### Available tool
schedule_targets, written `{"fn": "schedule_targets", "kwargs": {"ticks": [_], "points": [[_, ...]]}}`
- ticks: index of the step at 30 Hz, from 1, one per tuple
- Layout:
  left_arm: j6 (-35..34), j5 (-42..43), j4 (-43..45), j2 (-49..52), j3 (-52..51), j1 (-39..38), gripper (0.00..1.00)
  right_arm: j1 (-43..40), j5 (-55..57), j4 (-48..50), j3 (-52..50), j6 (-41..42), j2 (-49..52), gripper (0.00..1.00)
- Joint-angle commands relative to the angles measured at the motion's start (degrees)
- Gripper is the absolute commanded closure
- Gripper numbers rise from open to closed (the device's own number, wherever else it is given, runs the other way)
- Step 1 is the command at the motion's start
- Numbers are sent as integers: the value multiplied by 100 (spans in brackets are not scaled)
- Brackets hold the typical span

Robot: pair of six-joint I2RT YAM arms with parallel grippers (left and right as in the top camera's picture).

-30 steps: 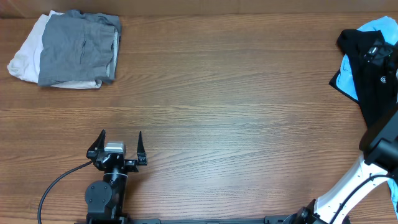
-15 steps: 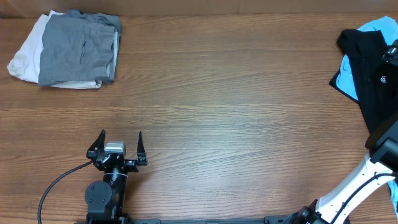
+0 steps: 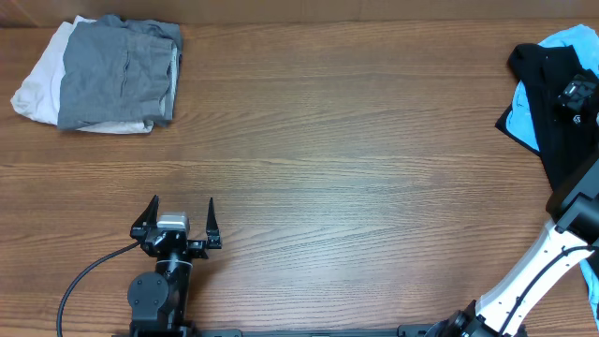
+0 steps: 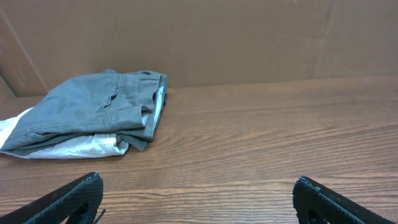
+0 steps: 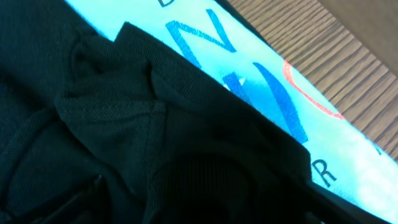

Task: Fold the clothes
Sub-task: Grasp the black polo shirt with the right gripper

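**Overhead.** The black shirt (image 3: 552, 131) lay crumpled at the table's (image 3: 356, 140) right edge, toward the far right corner, on top of a blue garment (image 3: 518, 122). The right gripper (image 3: 575, 95) sat over the shirt's upper part. I could not tell whether its jaws were apart or closed. The left gripper (image 3: 182, 200) was near the near edge, left of middle, fingers spread and holding nothing. A grey garment (image 3: 117, 75) lay folded on a white one (image 3: 37, 89) at the far left corner, well apart from both arms.

**Left wrist.** The grey garment (image 4: 93, 109) rested on the white one (image 4: 68, 146). Bare wood lay ahead of the left gripper (image 4: 198, 183).

**Right wrist.** Black shirt (image 5: 155, 155) filled the view, bunched in ridges, and blue garment (image 5: 249, 68) showed just beyond it. The fingers were too dark to make out.

**Judgement.**
- The step looked like a pick-up of the shirt.
- The pinch should take a ridge of black cloth only, and the lift should come before any drag, or the blue garment could follow.
- Nothing stood between the heap and the table's middle.
- The shirt ran out of view at the right, so any overhang was unknown.
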Motion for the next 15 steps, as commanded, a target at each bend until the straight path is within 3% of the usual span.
{"fn": "schedule_targets", "kwargs": {"ticks": [1, 6, 15], "points": [[109, 48, -4, -50, -17, -28, 0, 4, 160, 59, 129, 111, 63, 11], [109, 48, -2, -50, -17, -28, 0, 4, 164, 120, 131, 114, 72, 24], [109, 48, -4, -50, -17, -28, 0, 4, 162, 2, 299, 461, 46, 24]]}}
